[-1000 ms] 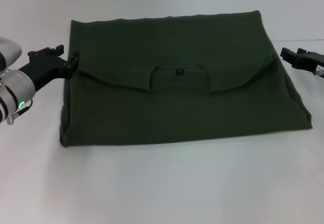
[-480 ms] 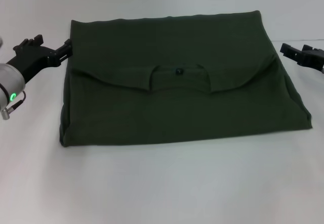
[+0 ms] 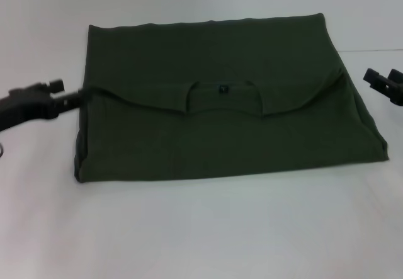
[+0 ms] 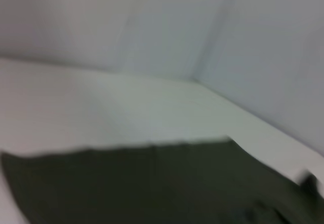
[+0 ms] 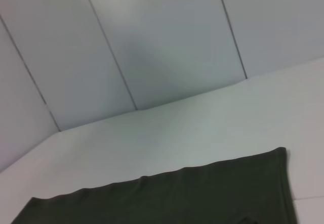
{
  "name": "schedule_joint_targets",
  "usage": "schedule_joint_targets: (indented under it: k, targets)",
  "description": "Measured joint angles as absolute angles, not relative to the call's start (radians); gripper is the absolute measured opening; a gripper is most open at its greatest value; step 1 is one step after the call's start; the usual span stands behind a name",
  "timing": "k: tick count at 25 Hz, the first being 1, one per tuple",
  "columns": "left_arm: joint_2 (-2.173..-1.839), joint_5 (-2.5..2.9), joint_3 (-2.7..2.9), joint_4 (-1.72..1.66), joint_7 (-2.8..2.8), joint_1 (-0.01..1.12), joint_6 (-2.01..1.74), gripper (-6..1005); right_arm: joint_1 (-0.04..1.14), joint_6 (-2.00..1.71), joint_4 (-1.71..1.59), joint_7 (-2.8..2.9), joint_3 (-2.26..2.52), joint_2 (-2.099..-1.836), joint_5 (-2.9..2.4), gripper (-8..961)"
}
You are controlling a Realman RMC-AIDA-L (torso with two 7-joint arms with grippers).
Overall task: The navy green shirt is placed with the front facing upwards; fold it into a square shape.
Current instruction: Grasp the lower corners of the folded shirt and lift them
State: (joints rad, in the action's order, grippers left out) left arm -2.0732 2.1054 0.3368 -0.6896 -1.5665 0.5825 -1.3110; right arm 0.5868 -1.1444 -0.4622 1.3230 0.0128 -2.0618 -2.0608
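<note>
The dark olive-green cotton shirt (image 3: 220, 96) lies mid-bench (image 3: 201, 228) as a wide rectangle, collar folded down; squaring it remains. My left gripper (image 3: 74, 97) touches its left edge, my right gripper (image 3: 378, 77) just beside its right; both are open

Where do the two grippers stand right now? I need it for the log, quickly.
Left gripper: at the shirt's left edge; jaws open.
Right gripper: jaws open, holding nothing, off the shirt's right side.
</note>
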Motion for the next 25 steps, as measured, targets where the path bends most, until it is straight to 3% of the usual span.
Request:
schedule_joint_targets:
  k: [7, 25]
  targets:
    - [-2.078, 2.318, 0.342, -0.765, -1.606, 0.539, -1.454, 827, 0.542, -1.208, -0.463, 1.302, 0.013, -2.076, -2.045, 729]
    - [-2.112, 2.37, 0.439, -0.691, -1.62, 0.546, -1.278, 824, 0.525, -1.273, -0.462, 1.296, 0.02, -2.085, -2.048, 726]
